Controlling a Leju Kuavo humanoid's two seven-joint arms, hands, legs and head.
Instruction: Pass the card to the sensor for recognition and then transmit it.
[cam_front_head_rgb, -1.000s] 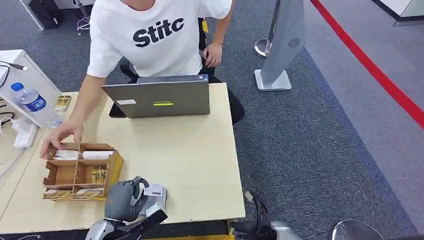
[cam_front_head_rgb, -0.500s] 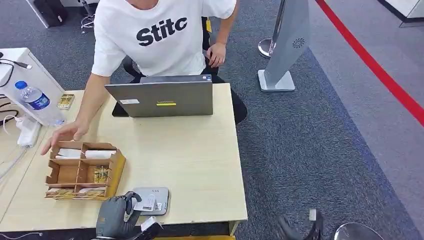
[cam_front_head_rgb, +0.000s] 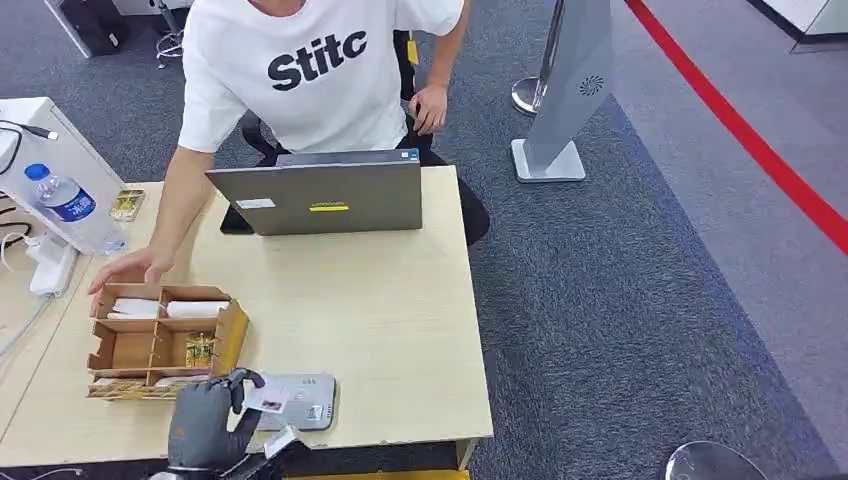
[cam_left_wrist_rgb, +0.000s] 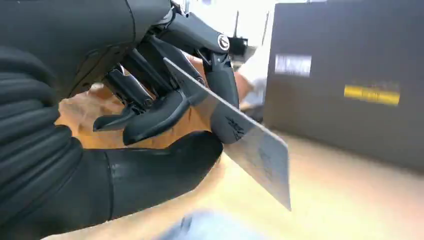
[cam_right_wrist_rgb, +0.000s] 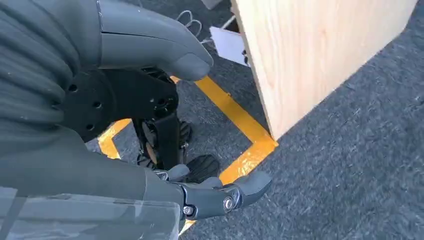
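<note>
left hand (cam_front_head_rgb: 205, 418) pinching card (cam_left_wrist_rgb: 240, 142), above sensor (cam_front_head_rgb: 300, 398)

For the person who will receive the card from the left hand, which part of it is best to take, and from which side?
Probably the free end of the card, the half sticking out past the left hand. The fingers and thumb pinch the other end, so come from the far side, opposite the hand, and pinch the two flat faces. The card is thin and held tilted, edge-on, over the sensor.
</note>
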